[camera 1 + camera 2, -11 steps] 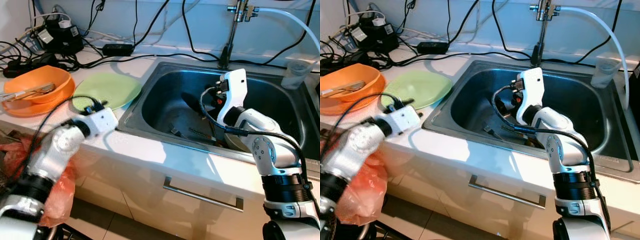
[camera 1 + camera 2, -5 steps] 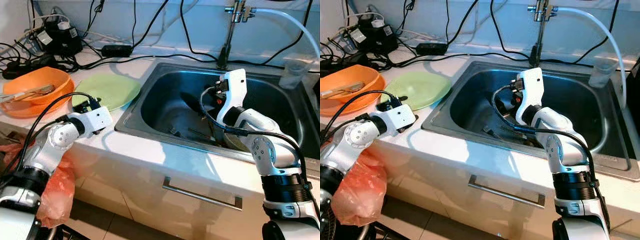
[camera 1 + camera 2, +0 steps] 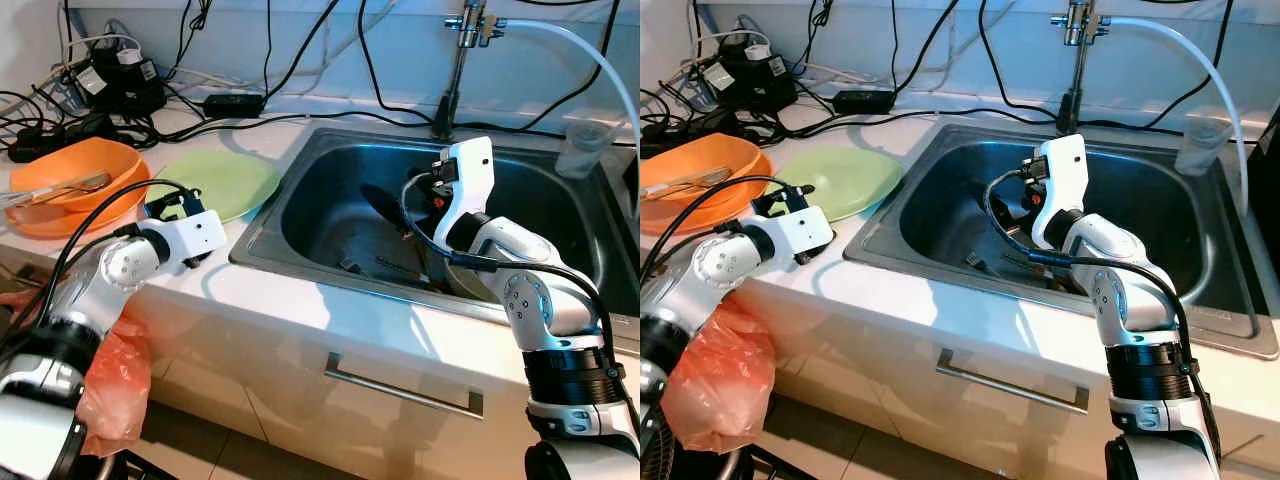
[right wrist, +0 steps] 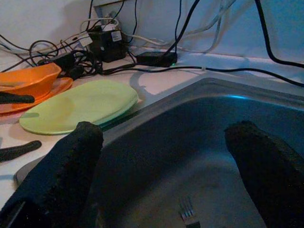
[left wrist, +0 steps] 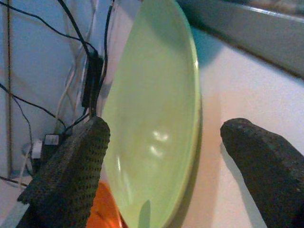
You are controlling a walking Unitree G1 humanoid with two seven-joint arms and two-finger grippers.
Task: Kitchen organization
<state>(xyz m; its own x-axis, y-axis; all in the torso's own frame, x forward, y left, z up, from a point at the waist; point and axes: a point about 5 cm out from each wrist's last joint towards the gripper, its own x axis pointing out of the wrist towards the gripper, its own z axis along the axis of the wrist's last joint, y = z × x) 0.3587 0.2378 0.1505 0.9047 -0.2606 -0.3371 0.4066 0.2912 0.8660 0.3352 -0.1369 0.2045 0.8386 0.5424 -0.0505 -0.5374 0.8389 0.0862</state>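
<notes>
Green plate (image 3: 213,181): round, shallow, pale lime, smooth glossy plastic. Lies flat on the white countertop (image 3: 330,318) just left of the sink, near edge close to the left gripper.

Left gripper (image 5: 178,173): fingers spread wide, rim of the plate between them, not touching it. Finger pads (image 5: 71,166) black, dimpled rubber texture. White wrist housing, silver arm.

Orange bowl (image 3: 75,179): glossy plastic, deep, stands on an orange plate at the counter's left end, just beside the green plate. Metal utensils rest inside it.

Sink (image 3: 330,170): stainless steel, rectangular, brushed and wet-looking. A fork (image 4: 187,211) and dark utensils lie on its bottom.

Right gripper (image 4: 166,171): above the sink basin, fingers spread, holding nothing.

Faucet (image 3: 452,70): chrome, white hose attached. Clear plastic cup (image 3: 584,148) on the sink's far right edge.

Black cables and power adapters (image 3: 120,80) tangled at the back wall. No legible writing.

Orange-red plastic bag (image 3: 110,375) hangs below the counter at left. Metal bar handle (image 3: 400,385) on the cabinet front.
</notes>
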